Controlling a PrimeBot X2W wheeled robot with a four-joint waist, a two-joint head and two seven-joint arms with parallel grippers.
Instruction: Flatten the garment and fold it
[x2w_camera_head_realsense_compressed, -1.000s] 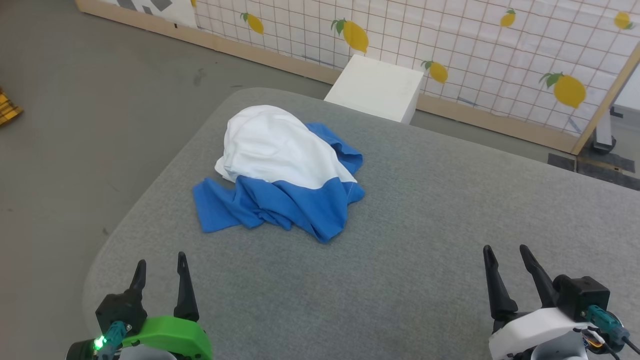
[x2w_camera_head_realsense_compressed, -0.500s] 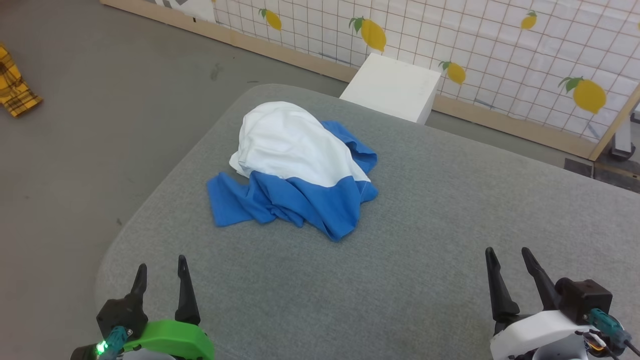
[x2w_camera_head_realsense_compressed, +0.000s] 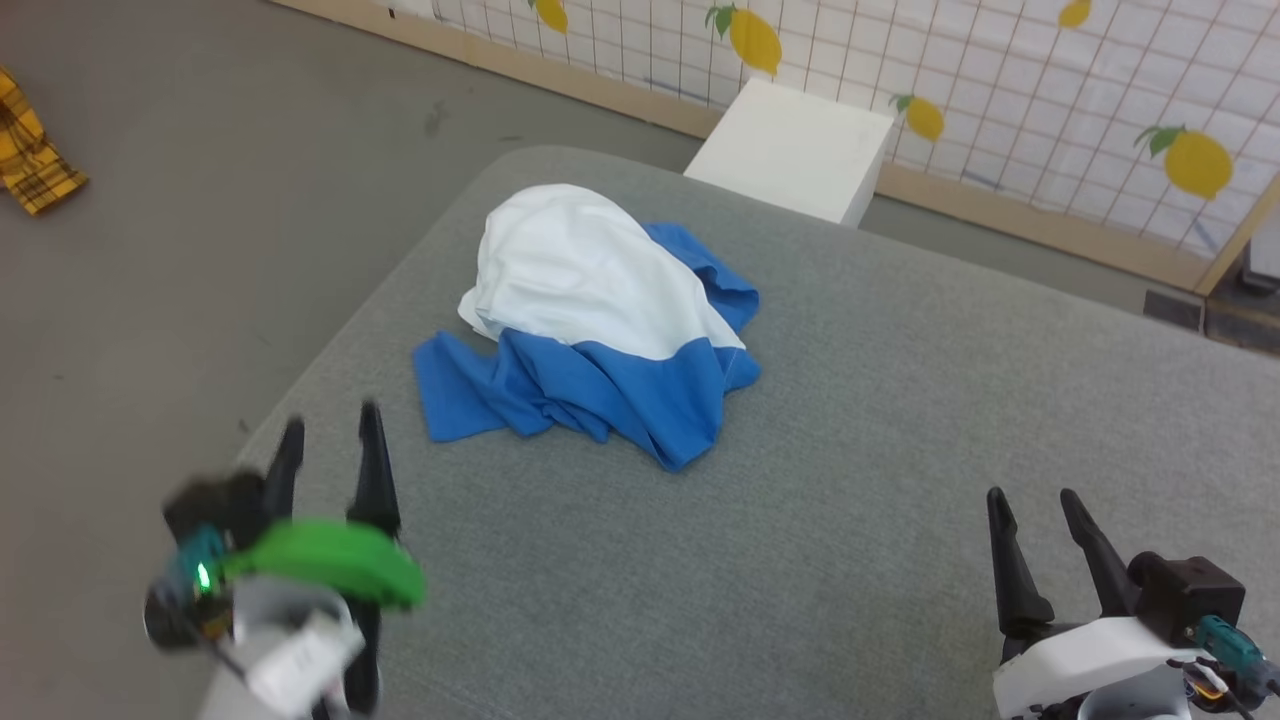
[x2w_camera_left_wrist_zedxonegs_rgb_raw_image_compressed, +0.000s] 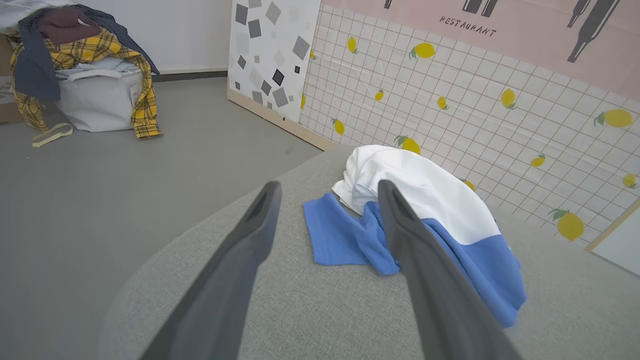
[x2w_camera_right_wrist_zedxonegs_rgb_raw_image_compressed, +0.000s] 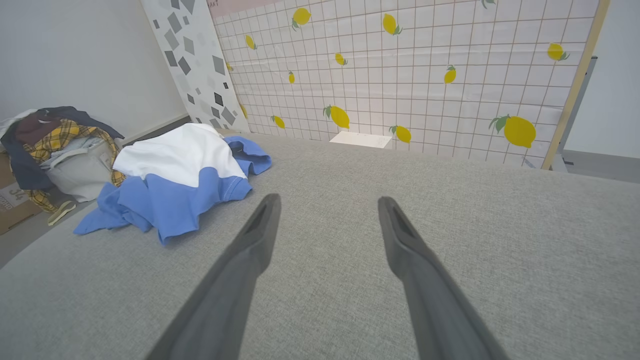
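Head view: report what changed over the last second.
The left gripper has moved up the view toward the garment, blurred by motion, jaws open and holding nothing. The camera itself shifted a little, so the whole scene slid. The right gripper stayed at the lower right, open and empty. The garment kept the same crumpled heap on the grey table, untouched.

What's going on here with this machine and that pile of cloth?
A two-armed robot faces a crumpled white and royal-blue T-shirt heaped on a grey fabric-covered table. Nothing grips it yet: the left tool and right tool are both open and clear of the cloth, the left one nearer its blue edge. The shirt is not yet flattened or folded.
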